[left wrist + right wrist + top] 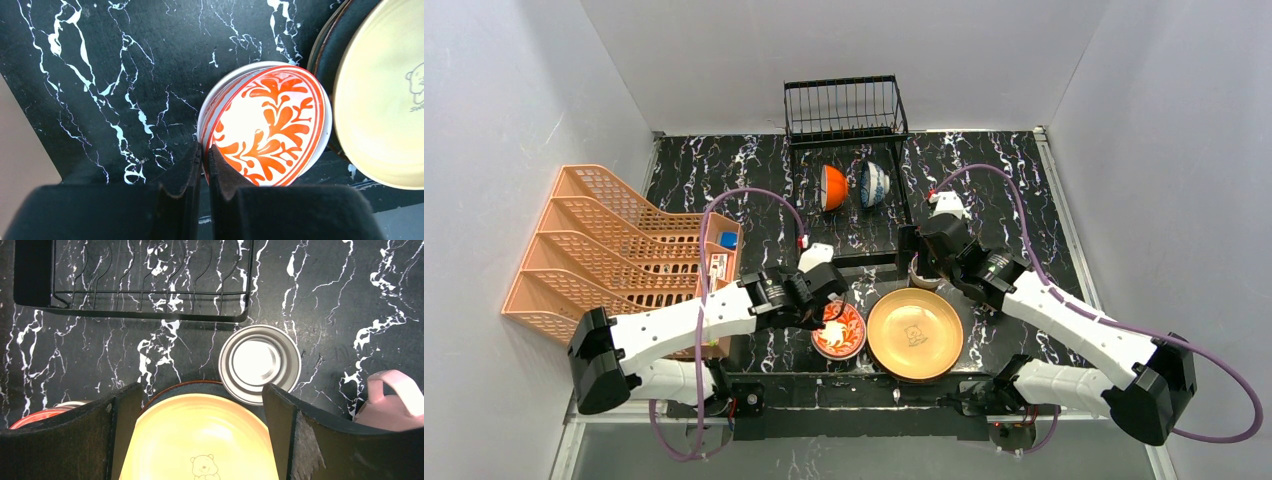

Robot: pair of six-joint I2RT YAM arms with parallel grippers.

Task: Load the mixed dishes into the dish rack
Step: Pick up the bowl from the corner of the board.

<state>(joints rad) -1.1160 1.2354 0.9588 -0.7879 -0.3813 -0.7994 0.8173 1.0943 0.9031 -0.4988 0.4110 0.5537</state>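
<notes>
- Nearest, by the front edge of the table [984,170]: red floral bowl [270,125], tilted, its near rim pinched between the closed fingers of the left end effector [205,165].
- Likely glazed ceramic: stiff, slick, chippable, moderate in weight. A thin rim pinch seems prone to pivoting, so best lifted slowly and kept clear of the neighbouring plate.
- Just beside that bowl, to the right: yellow plate [914,333], flat, stacked on a darker plate with only its rim showing.
- Probably hard to take from above. Better gripped at the edge, with care that the lower plate does not drag along.
- Above the plate's far rim: right end effector [200,395], spread wide and holding nothing.
- Just past the plate: steel cup [260,362], upright and mouth up. Looks light, rigid and smooth. Wall pinch over the rim advisable.
- Off to its right: pink mug [395,395], only partly in view, handle up.
- Farther back: dish rack [844,110], thin black wire with a raised basket at the rear and upright slots in the low tray.
- On edge in that low tray: an orange bowl [832,187] and a blue-patterned bowl [873,184], side by side.
- At the left margin: orange lattice rack [614,250], not the target.
- Underfoot: black marbled sheet, flat, hard-looking and glossy, so likely to let dishes slide.
- All round: plain white walls close on three sides, limiting swing room.
</notes>
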